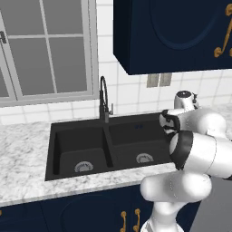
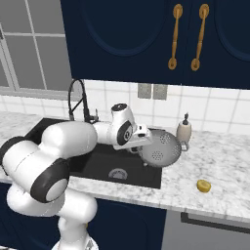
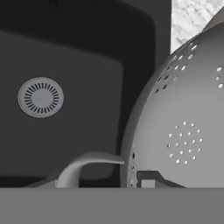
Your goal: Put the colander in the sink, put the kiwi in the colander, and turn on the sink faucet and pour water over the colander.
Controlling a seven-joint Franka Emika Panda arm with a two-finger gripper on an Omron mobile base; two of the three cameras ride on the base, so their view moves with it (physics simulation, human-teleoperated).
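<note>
**Colander carried tilted over right basin edge**

Gripper (image 2: pixel 138 146), centre of right base view, is part-closed on the near rim of the colander (image 2: pixel 160 148), which hangs tilted on its side, bowl to the frame's right of the fingers. Sink (image 2: pixel 97 168) right basin lies lower left of it; drain (image 3: pixel 40 97) sits at left in the hand view. Kiwi (image 2: pixel 203 186) rests on counter (image 2: pixel 224 161), lower right. No readable writing or brands.
</note>
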